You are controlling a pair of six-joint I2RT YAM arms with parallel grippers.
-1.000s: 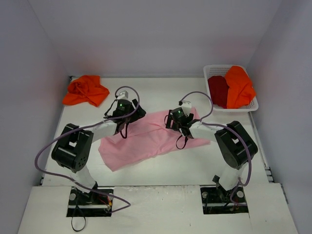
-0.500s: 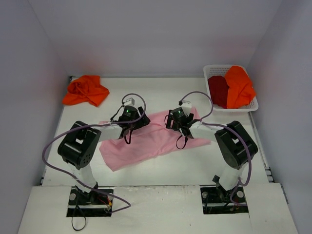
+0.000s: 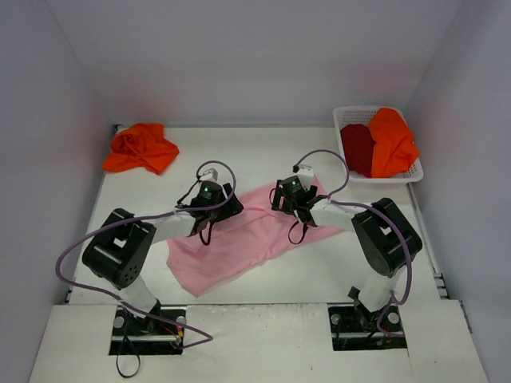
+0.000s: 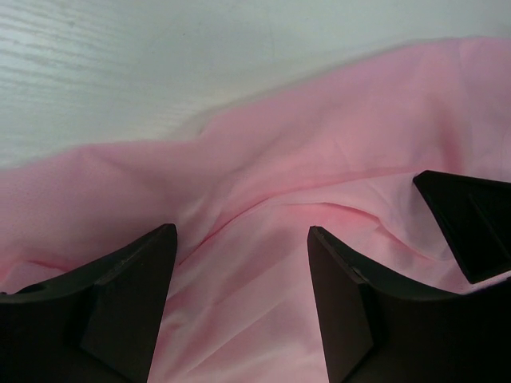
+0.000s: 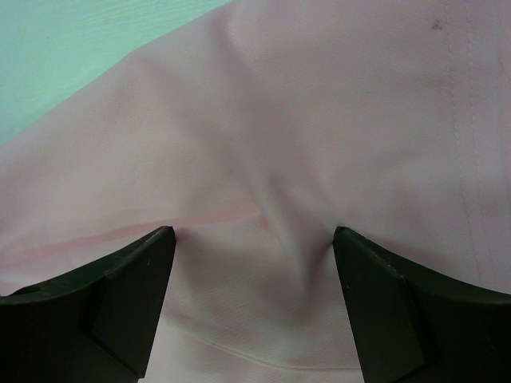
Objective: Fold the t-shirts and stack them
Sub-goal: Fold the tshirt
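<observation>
A light pink t-shirt [image 3: 247, 235] lies spread slantwise on the white table [image 3: 263, 152]. My left gripper [image 3: 222, 204] stands open over its left part; in the left wrist view the gripper [image 4: 243, 239] has rumpled pink t-shirt [image 4: 319, 144] between its dark fingers [image 4: 128, 303]. My right gripper [image 3: 286, 199] is open over the shirt's far right part, and in the right wrist view the gripper [image 5: 254, 235] presses its tips into puckered pink t-shirt [image 5: 319, 120]. An orange t-shirt [image 3: 140, 148] lies crumpled at the far left.
A white latticed basket [image 3: 351, 110] at the far right holds a dark red t-shirt [image 3: 357, 148] and an orange t-shirt [image 3: 391, 142]. Grey walls close in the table on three sides. Purple cables loop off both arms.
My left gripper has come nearer and to the right, onto the pink shirt. The shirt's left part has shifted toward the near edge. The right arm has stayed put.
</observation>
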